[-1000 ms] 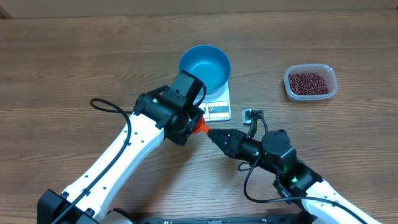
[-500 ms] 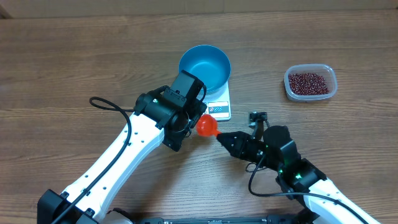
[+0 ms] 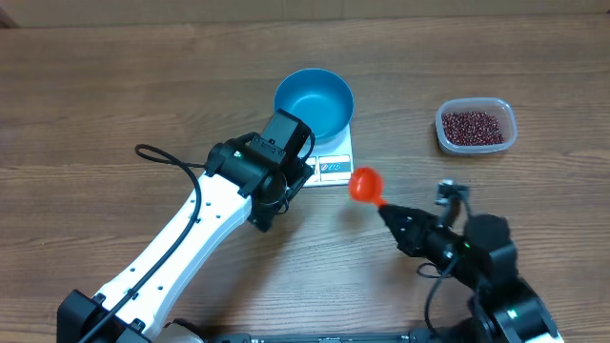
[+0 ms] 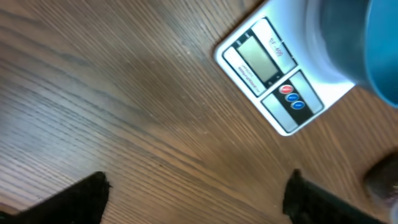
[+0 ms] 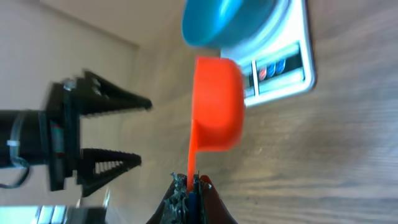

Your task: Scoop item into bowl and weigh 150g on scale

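- The right claw [image 5: 189,184] is clamped on the thin handle of an orange-red scoop [image 3: 363,182]. Its jaws press close on the handle, and the cup points away from the arm toward the far edge of the tabletop [image 3: 114,86].
- The scoop's cup hangs just beside the near right corner of the scale [image 3: 333,168], apart from it in the overhead view. The right wrist view shows the cup from the side and the overhead view shows it small, so I cannot tell whether anything lies in it.
- The left claw [image 4: 198,194] stands wide and grips nothing. Its two dark fingers [image 4: 87,194] are well apart, with only bare wood between them.
- It hovers over the tabletop just off the near left side of the scale. The left wrist view shows the scale's display panel, a red button and two blue ones.
- The bowl [image 3: 315,102], deep and blue, sits on the scale and covers all but the display end. Both stand about midway across the tabletop, toward its far edge.
- The beans [image 3: 472,126], dark red-brown, lie in a clear plastic tub [image 3: 512,122] with rounded corners. It sits toward the far edge, to the right of the bowl, well apart from the scale and from both claws.
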Robot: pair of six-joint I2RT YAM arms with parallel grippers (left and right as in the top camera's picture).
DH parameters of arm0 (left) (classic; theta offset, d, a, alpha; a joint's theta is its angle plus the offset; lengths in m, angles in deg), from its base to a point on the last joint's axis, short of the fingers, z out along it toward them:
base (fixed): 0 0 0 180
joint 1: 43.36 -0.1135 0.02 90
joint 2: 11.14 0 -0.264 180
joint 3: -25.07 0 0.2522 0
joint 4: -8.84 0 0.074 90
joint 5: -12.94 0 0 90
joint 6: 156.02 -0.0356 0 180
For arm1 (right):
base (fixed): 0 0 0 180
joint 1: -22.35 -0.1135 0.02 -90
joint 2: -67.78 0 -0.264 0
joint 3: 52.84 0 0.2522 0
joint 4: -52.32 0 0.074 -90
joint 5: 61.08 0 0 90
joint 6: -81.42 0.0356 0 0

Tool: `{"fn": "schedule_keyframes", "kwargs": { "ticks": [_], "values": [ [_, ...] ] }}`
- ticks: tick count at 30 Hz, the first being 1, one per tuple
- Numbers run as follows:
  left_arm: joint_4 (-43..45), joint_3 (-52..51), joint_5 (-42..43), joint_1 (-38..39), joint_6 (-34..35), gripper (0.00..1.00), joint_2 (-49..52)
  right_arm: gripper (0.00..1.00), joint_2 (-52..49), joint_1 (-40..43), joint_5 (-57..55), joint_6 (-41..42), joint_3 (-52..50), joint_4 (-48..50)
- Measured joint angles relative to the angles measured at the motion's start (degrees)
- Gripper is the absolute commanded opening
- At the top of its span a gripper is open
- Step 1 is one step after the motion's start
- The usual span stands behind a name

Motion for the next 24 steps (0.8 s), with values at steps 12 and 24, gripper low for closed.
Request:
{"fn": "schedule_keyframes", "kwargs": {
  "ticks": [12, 24],
  "values": [
    [11.63, 0.02, -0.74, 7.45, -0.57, 0.04, 4.66, 0.04, 4.0, 4.09, -2.29, -1.14, 0.0, 0.07],
    [24.5, 0.0, -14.16, 8.98, -28.57, 0.04, 14.82, 0.04, 3.98, 4.09, -9.57, -3.74, 0.0, -0.42]
  ]
}}
